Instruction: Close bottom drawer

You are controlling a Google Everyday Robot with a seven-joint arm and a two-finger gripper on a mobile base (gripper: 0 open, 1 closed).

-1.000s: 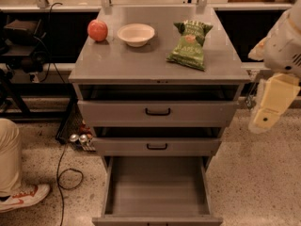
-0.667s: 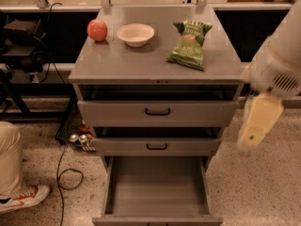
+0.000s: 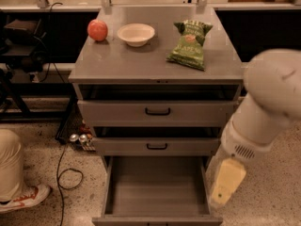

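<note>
On the grey counter (image 3: 127,62) we see an apple (image 3: 97,30) near the back-left corner, a white bowl (image 3: 136,34) just beside it, and a green chip bag (image 3: 189,44) toward the right edge. Below the front edge, the bottom drawer (image 3: 157,185) stands pulled out over the speckled floor (image 3: 273,197). The gripper (image 3: 227,182) hangs at the drawer's right side; we cannot tell whether it is open or closed.

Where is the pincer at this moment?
In the camera view the pincer hangs low on the right, beside the right wall of the open bottom drawer.

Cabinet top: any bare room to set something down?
Bare: the front strip of the cabinet top, in front of the apple, bowl and chip bag; also the floor of the open bottom drawer. Crowded along the back. The gripper hangs beside that drawer's right wall.
</note>
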